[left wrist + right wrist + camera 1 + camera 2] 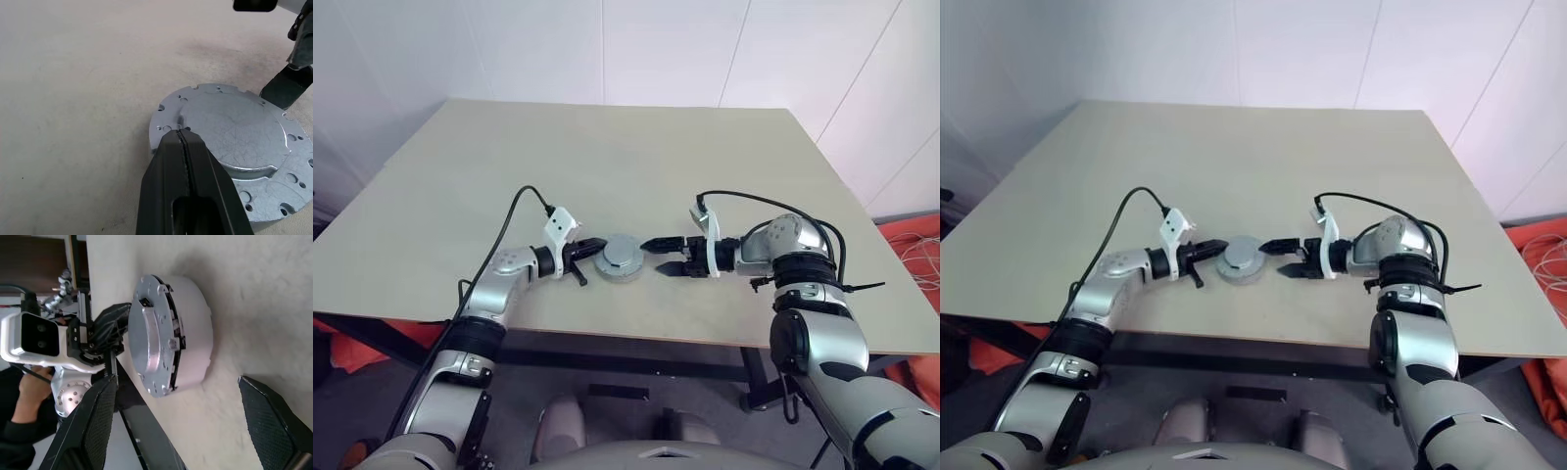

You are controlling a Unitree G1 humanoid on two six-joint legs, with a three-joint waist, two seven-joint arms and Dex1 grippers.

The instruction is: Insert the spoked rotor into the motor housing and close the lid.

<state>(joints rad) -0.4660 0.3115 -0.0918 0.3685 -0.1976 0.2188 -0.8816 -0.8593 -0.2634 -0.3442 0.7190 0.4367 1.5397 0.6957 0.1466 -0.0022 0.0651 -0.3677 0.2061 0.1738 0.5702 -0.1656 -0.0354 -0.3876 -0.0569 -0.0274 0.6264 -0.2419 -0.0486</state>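
Note:
A round silver lid with small holes lies flat on the pale round motor housing, which stands near the table's front edge. The spoked rotor is hidden. My left gripper is shut, and its tip rests on the lid's rim on the left side. Just to the right of the housing, my right gripper is open and points at it, one finger higher than the other, with nothing between them. In the right wrist view its fingers stand wide on either side of the housing.
The beige table stretches back to a white wall. Orange cloth and cables lie on the floor to the right. A person's hand appears below the table edge in the right wrist view.

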